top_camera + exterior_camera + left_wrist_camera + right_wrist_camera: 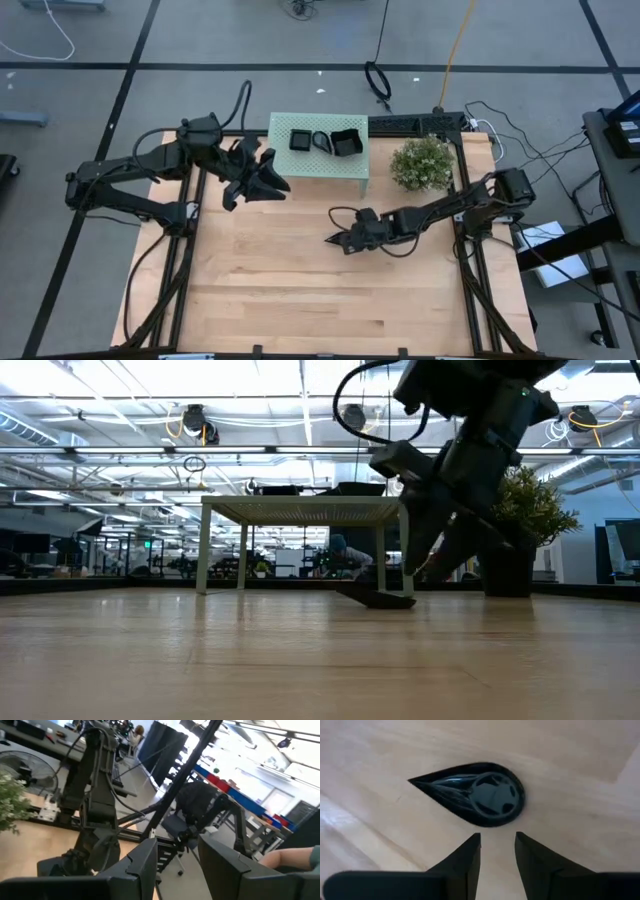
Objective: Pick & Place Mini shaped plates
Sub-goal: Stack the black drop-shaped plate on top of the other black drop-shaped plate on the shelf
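A glossy black teardrop-shaped mini plate [476,795] lies flat on the light wooden table [300,300], near the middle. The right gripper [497,842] is low over the table just beside this plate; its two dark fingers are spread with a gap between them and they pinch nothing. In the low view the plate [378,598] rests on the wood under this gripper [420,575].

Three more black mini plates [301,139] are on top of the mint-green perforated stand [350,170] at the far side, next to a bushy green plant [422,163].

The left gripper [262,184] is raised beside the stand, fingers [142,865] apart and holding nothing.
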Tool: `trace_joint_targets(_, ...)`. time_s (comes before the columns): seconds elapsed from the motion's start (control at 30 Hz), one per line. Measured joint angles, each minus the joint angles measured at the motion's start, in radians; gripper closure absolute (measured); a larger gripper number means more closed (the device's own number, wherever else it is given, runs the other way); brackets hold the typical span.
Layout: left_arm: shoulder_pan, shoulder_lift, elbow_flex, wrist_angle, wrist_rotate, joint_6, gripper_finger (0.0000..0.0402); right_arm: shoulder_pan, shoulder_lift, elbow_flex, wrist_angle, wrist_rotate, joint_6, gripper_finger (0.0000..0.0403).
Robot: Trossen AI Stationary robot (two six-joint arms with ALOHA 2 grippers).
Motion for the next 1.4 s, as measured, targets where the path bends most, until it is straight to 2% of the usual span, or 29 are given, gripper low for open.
trace_joint_targets(0.17, 0.000, 0.000, 0.000, -0.001, 0.023, 0.000, 0.0256, 0.011, 0.000, -0.001, -0.008, 0.073, 0.071, 0.0292)
trace_joint_targets(0.43, 0.000, 0.000, 0.000, -0.002, 0.024, 0.000, 0.0256, 0.011, 0.067, 0.000, 0.016, 0.081, 0.129, 0.0293)
trace_joint_targets(0.63, -0.001, 0.000, 0.000, -0.002, 0.023, 0.000, 0.0256, 0.010, 0.117, 0.002, 0.046, 0.108, 0.105, 0.0293)
trace_joint_targets(0.83, -0.001, 0.000, 0.000, -0.002, 0.023, 0.006, 0.0256, 0.010, 0.130, 0.003, 0.028, 0.107, 0.020, 0.0313)
trace_joint_targets(1.07, -0.001, 0.000, 0.000, -0.002, 0.020, 0.006, 0.0256, 0.009, 0.128, 0.001, 0.021, 0.104, -0.061, 0.0395)
trace_joint_targets(1.17, -0.001, 0.000, 0.000, -0.002, 0.020, 0.006, 0.0256, 0.008, 0.128, 0.000, 0.025, 0.103, -0.117, 0.0392)
trace_joint_targets(1.33, -0.001, 0.000, 0.000, -0.002, 0.020, 0.004, 0.0256, 0.002, 0.092, -0.002, 0.029, 0.097, -0.370, 0.0401)
trace_joint_targets(1.4, -0.001, 0.000, 0.000, -0.002, 0.020, 0.003, 0.0256, -0.003, 0.071, -0.004, 0.030, 0.125, -0.484, 0.0400)
